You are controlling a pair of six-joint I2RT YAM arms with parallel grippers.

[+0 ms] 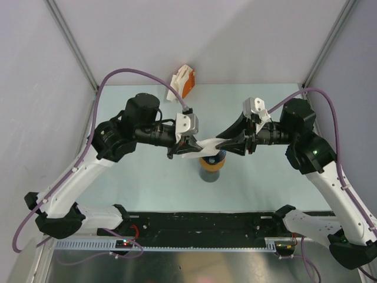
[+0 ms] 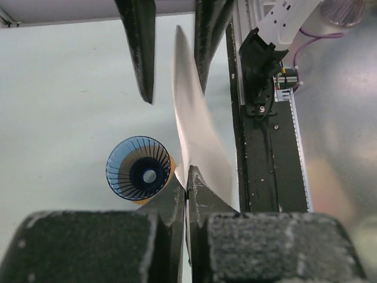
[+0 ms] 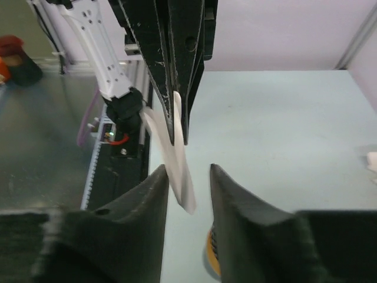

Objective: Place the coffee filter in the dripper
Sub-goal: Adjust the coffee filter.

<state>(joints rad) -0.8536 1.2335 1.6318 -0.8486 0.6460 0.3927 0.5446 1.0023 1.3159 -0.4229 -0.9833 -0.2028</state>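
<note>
Pale table (image 1: 147, 177) spreads under both arms. At its middle a dark cup (image 1: 208, 175) carries an orange ring (image 1: 211, 165) and the blue dripper (image 2: 138, 168), mouth up and unobstructed inside. Just above it the left gripper (image 2: 187, 183) is clenched on one edge of the white coffee filter (image 2: 197, 135). The right gripper (image 3: 188, 169) has its fingers apart on either side of the sheet's other end, gripping nothing. The filter looks featherlight, thin and floppy, bowing in the air. It would likely crease or slip, so a firm pinch at the edge suits it. The right fingers crowd the space over the mouth. A white-and-orange packet (image 1: 182, 82) lies far back, well apart.
</note>
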